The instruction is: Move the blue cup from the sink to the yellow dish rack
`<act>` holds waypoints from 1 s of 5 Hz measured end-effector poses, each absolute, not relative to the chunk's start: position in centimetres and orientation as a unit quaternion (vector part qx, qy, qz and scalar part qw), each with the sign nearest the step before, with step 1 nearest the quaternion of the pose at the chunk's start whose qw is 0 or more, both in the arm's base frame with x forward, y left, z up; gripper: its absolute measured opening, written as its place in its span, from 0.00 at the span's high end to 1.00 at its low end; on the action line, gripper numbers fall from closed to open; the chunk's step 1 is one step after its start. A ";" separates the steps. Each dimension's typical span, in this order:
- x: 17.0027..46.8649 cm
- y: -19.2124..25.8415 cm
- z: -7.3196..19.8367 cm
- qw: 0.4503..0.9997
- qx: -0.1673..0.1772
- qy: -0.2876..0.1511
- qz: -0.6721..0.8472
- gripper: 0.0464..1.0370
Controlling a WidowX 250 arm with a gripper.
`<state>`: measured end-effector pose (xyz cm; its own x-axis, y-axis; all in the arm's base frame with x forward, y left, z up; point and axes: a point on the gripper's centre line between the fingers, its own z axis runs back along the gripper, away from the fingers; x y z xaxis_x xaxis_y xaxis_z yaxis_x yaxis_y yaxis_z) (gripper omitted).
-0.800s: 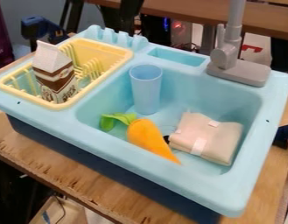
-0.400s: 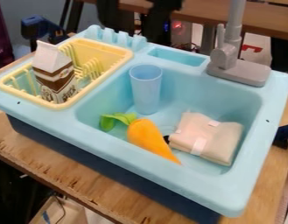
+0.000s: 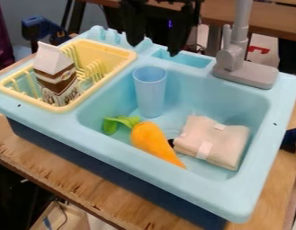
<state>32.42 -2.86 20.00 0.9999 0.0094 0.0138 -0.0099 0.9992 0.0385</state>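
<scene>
Toward twelve o'clock from the upright blue cup (image 3: 150, 92), the black gripper (image 3: 155, 48) hangs with its fingers wide apart and nothing between them. The cup stands at eleven o'clock in the sink basin (image 3: 261, 117), with the carrot (image 3: 153, 139) at seven and the folded cloth (image 3: 213, 141) at four. If the cup is the thing to grasp, as its nearness suggests, a good approach centres the gap over the rim, then descends straight, one finger either side, clear of the basin's back wall and the grey tap (image 3: 240, 63) at two o'clock. Thin plastic, as it seems, wants a gentle, even squeeze; a brushed rim could tip it.
</scene>
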 end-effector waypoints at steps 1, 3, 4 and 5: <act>33.1 -2.1 18.2 1.000 0.014 0.016 0.009 0.03; 33.9 -2.2 16.0 0.999 0.006 0.033 0.014 0.03; 34.4 -2.3 15.3 0.999 0.006 0.032 0.014 0.03; 35.0 -2.7 14.8 1.000 0.007 0.013 0.007 0.03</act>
<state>34.97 -2.66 14.77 0.9996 0.0140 -0.0263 -0.0136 0.9998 0.0148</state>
